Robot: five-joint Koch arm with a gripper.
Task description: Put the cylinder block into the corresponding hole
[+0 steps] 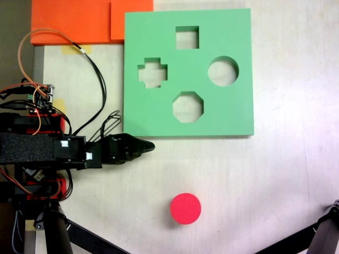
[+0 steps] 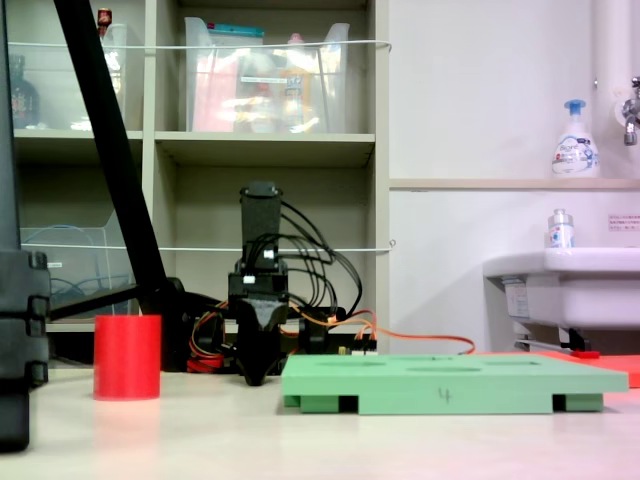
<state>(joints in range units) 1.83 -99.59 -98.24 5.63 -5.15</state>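
Note:
The cylinder block (image 1: 185,208) is a short red-pink foam cylinder standing upright on the pale table, below the square green foam board (image 1: 159,32). The corresponding hole (image 1: 223,71), a circular cutout, lies at the board's right side. My gripper (image 1: 151,146) is black and comes in from the left, just below the board's lower left corner, with its jaws partly open and nothing held. It is well apart from the block. Seen from the table's level, the block (image 2: 127,357) stands left of the gripper (image 2: 257,378) and the board (image 2: 450,385) lies to the right.
The board also has a square cutout (image 1: 187,37), a cross cutout (image 1: 152,73) and an octagonal cutout (image 1: 187,106). Orange foam sheets (image 1: 79,21) lie at the top left. Cables (image 1: 95,74) loop by the arm's base. Black tripod legs (image 1: 328,233) cross the lower corners.

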